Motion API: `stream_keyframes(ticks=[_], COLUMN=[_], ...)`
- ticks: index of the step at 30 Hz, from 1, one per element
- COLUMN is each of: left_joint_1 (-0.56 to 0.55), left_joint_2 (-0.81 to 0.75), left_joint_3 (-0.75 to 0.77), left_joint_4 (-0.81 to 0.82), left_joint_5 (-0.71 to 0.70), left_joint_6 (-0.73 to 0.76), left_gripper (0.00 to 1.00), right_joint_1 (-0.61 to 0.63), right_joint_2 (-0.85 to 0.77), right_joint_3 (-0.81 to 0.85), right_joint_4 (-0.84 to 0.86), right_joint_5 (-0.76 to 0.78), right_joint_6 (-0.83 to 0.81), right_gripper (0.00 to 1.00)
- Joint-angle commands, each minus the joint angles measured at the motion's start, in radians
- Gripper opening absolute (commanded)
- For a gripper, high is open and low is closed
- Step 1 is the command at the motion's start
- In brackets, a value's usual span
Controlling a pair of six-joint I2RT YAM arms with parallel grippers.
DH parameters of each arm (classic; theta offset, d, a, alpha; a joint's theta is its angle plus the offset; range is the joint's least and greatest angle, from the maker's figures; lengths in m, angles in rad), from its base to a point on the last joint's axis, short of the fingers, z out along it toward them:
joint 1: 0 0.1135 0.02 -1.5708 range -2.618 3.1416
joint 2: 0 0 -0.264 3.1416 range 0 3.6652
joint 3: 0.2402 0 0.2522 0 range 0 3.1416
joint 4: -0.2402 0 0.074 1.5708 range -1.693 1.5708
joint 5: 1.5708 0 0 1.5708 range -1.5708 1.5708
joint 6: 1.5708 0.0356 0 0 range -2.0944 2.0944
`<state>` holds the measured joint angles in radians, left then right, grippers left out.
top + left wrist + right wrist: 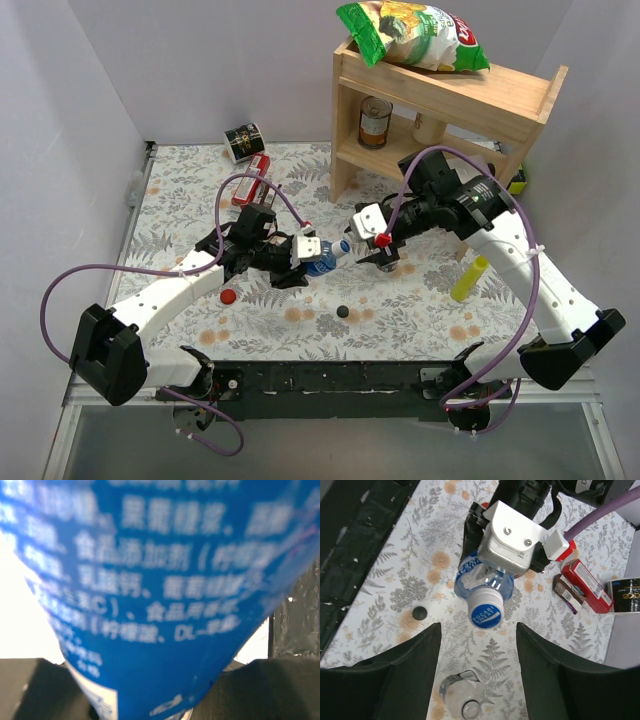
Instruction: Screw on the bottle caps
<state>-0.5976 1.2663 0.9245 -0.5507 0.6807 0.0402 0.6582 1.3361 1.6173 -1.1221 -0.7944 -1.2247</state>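
Note:
My left gripper (300,255) is shut on the blue-labelled bottle (322,260) and holds it tilted above the table, neck toward the right arm. Its blue label (160,580) fills the left wrist view. The white cap with the blue top (486,609) sits on that bottle's neck. My right gripper (479,630) is open and empty, just short of that cap. An uncapped clear bottle (465,702) stands under it. The red cap (228,296) and the black cap (343,311) lie on the table; the black cap also shows in the right wrist view (420,612).
A wooden shelf (450,90) stands at the back right with a chips bag (415,32) on top and a can (375,122) inside. A yellow squeeze bottle (468,278) lies at the right. A red box (250,178) and a black tin (241,141) lie at the back left.

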Motion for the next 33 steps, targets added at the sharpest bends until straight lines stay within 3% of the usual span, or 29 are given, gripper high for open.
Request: stream_keyframes(ticks=[1,12,25,28,30,33], left_joint_1=[0.001,0.001,0.001,0.001,0.001,0.001], left_joint_2=[-0.012,-0.002,0.027,0.027,0.027,0.022], left_joint_3=[0.036,0.043,0.059,0.057,0.056,0.047], left_joint_4=[-0.021,-0.023,-0.014,-0.006,0.006,0.070], left_joint_5=[0.051,0.060,0.066,0.066,0.062,0.023], left_joint_6=[0.050,0.059,0.081,0.078,0.073,0.000], left_gripper=[0.00,0.00,0.00,0.00,0.00,0.00], right_joint_1=[0.021,0.075,0.092,0.095,0.095,0.084], right_joint_2=[0.017,0.021,0.055,0.080,0.107,0.225], right_joint_3=[0.010,-0.014,-0.017,-0.002,0.041,0.195], right_joint_4=[0.056,0.015,-0.008,-0.025,-0.030,-0.079], right_joint_5=[0.040,0.046,0.061,0.069,0.075,0.040], right_joint_6=[-0.102,-0.219,-0.249,-0.233,-0.164,0.112], right_gripper=[0.67,0.59,0.43,0.30,0.04,0.01])
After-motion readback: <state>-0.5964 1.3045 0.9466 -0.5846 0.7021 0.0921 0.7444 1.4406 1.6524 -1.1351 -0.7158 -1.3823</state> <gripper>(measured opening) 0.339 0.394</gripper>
